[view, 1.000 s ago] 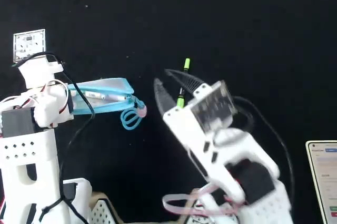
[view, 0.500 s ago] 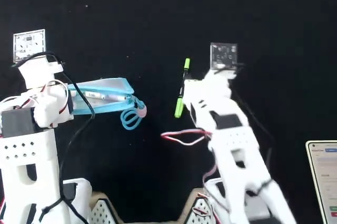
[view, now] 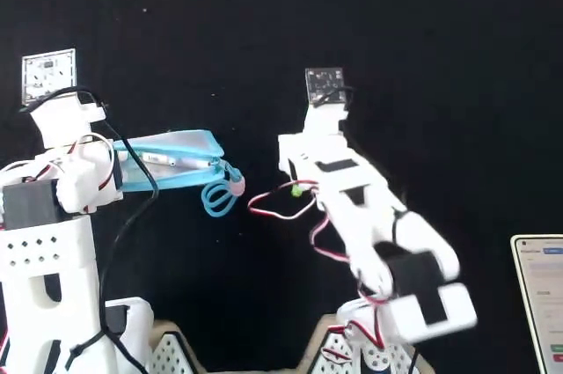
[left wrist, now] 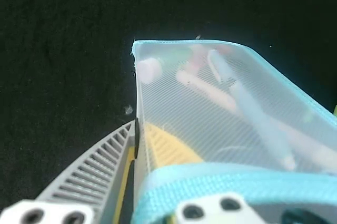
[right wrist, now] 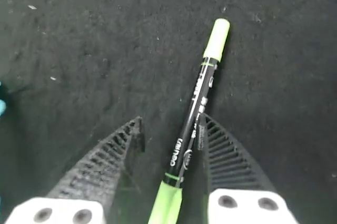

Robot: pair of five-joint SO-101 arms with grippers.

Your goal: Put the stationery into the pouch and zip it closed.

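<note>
A translucent blue-edged pouch (view: 171, 163) hangs at the left of the black table, with several pens (left wrist: 253, 113) lying inside it. My left gripper (left wrist: 138, 140) is shut on one end of the pouch (left wrist: 210, 92). A black pen with green ends (right wrist: 195, 113) lies on the table. My right gripper (right wrist: 170, 124) is open and straddles it, one finger touching the barrel. In the high view the right arm (view: 352, 198) covers the pen except for a green tip (view: 297, 189).
A blue strap loop with a pink bead (view: 222, 193) hangs from the pouch's near end. Loose red and white cables (view: 281, 211) trail beside the right arm. A white device (view: 539, 295) lies at the table's right edge.
The right arm swung forward and down over the green pen, which now lies between its open fingers. The left arm and the pouch stayed put.
</note>
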